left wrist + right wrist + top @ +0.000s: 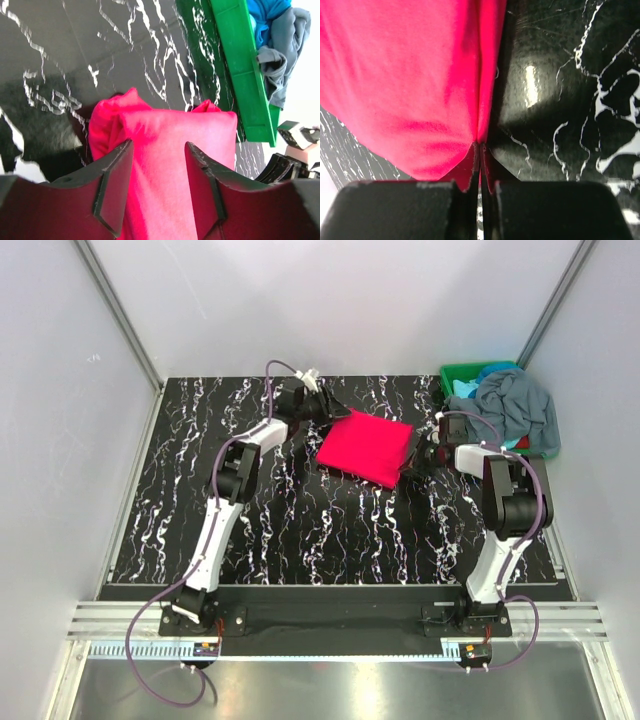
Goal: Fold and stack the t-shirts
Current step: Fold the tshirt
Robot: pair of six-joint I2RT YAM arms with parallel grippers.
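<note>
The magenta t-shirt (366,447) lies folded into a rough square at the back middle of the table. My left gripper (322,403) is at its far left corner. In the left wrist view the left gripper (159,150) is open, its jaws wide apart over the magenta cloth (165,130). My right gripper (420,453) is at the shirt's right edge. In the right wrist view it (480,146) is shut, pinching the magenta shirt's edge (410,75). The slate grey-blue t-shirt (518,405) and the light teal-blue t-shirt (465,390) lie heaped in the bin.
A green plastic bin (458,370) stands at the back right corner, with the grey shirt hanging over its rim; it also shows in the left wrist view (240,65). The black marbled table (300,530) is walled in by white panels on three sides.
</note>
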